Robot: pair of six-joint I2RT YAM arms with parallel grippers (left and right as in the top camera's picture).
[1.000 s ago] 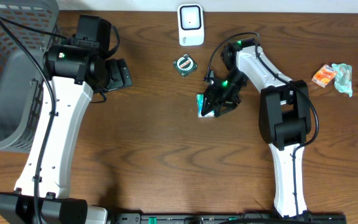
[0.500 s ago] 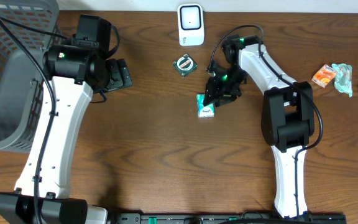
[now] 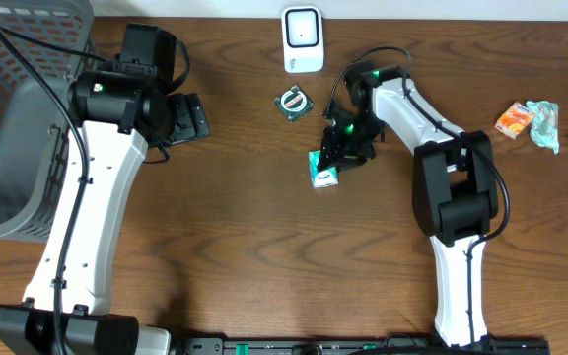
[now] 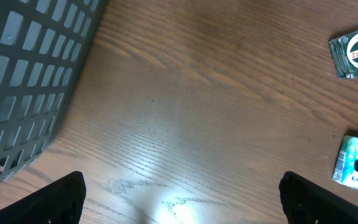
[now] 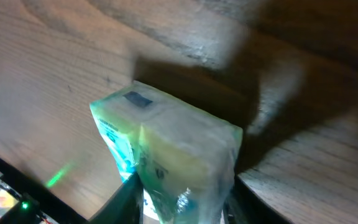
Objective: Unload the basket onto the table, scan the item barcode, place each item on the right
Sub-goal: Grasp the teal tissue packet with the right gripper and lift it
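**Right claw clamped on green packet at mid-table**

Fingers of the right gripper sit narrow, pressed against both sides of a green packet. In the wrist view the packet fills the gap between the two dark finger pads. Its clear wrapper is lit green along the left edge and it casts a hard shadow on the wood behind it. From overhead, the packet lies just right of centre frame, with its upper end under the claw and its lower end sticking out toward the bottom left. Whether it is clear of the table cannot be told.

A white barcode scanner stands at the top centre edge, well apart from the packet. Between the two, slightly to the left, lies a Zam-Buk tin, untouched.

The left gripper hangs at the upper left with its jaws spread wide and nothing between them. Its own camera shows only bare wood between the fingertips. That view also shows the tin and the packet at the right edge. A grey basket fills the upper left corner. Snack packets lie at the far right edge.
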